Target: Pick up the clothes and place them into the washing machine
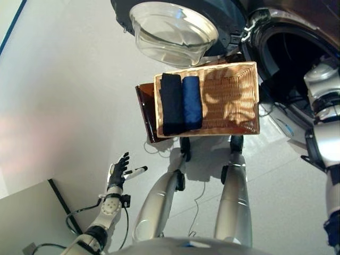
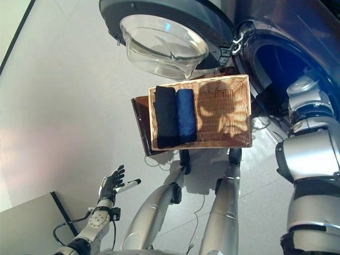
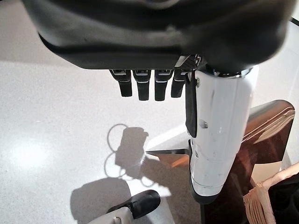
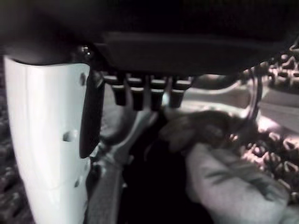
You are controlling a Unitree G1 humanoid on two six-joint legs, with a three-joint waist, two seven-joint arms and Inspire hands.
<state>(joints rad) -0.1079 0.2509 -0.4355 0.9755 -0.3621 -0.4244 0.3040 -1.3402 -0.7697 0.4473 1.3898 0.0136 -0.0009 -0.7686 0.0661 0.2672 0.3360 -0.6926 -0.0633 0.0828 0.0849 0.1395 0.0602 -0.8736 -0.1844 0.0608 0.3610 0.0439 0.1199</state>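
A wicker basket (image 1: 228, 101) stands in front of me with two folded clothes at its left end, a black one (image 1: 171, 103) and a blue one (image 1: 192, 102) side by side. The washing machine's drum opening (image 1: 289, 64) gapes at the upper right, its glass door (image 1: 172, 32) swung wide. My right arm (image 1: 324, 106) reaches into the drum. In the right wrist view my right hand (image 4: 187, 46) is inside with straight fingers (image 4: 135, 93), holding nothing, and a pale grey cloth (image 4: 229, 186) lies past them. My left hand (image 1: 118, 171) hangs open at the lower left, over bare floor.
The basket rests on a dark brown stool (image 1: 144, 111), also seen beside my left thumb (image 3: 261, 135). A grey board (image 1: 26, 212) lies on the floor at the lower left. The open door overhangs the basket's far side.
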